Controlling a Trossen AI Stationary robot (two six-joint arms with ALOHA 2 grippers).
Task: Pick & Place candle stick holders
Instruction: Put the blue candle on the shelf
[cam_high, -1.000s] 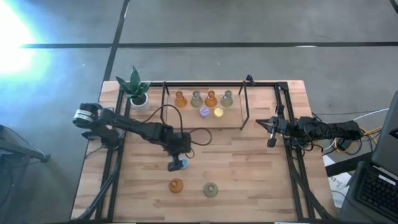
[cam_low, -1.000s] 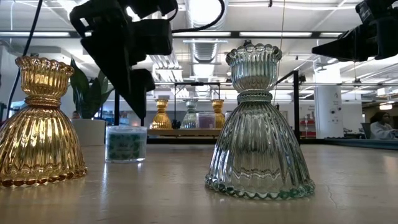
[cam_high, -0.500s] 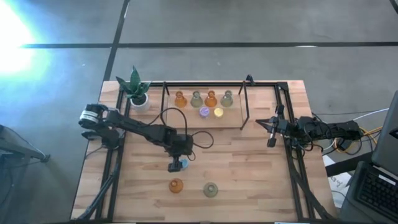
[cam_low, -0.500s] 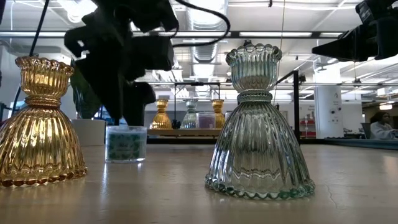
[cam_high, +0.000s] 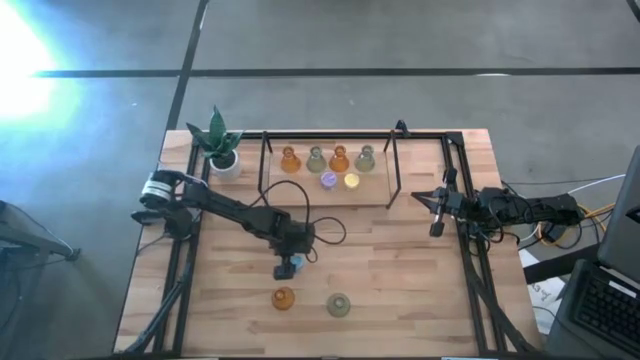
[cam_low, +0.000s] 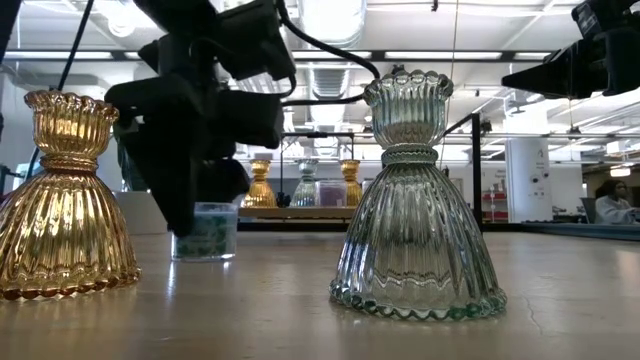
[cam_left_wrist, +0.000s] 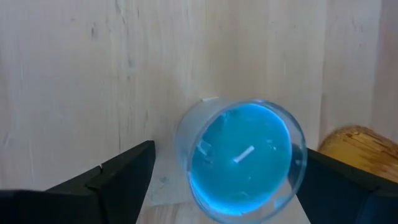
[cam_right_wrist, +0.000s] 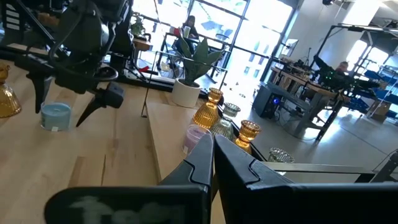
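- Left gripper (cam_left_wrist: 214, 186) — lowered since a second ago, fingers apart astride blue candle holder (cam_left_wrist: 241, 160); grasp looks imminent.
- Right gripper (cam_high: 437, 213) — unmoved, fingers together, parked at table's right edge.

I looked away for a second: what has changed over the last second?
The left gripper has come down, its open fingers now either side of the small blue glass candle holder, not yet closed. That holder, the amber ribbed holder, the green ribbed holder and the right gripper stayed put.
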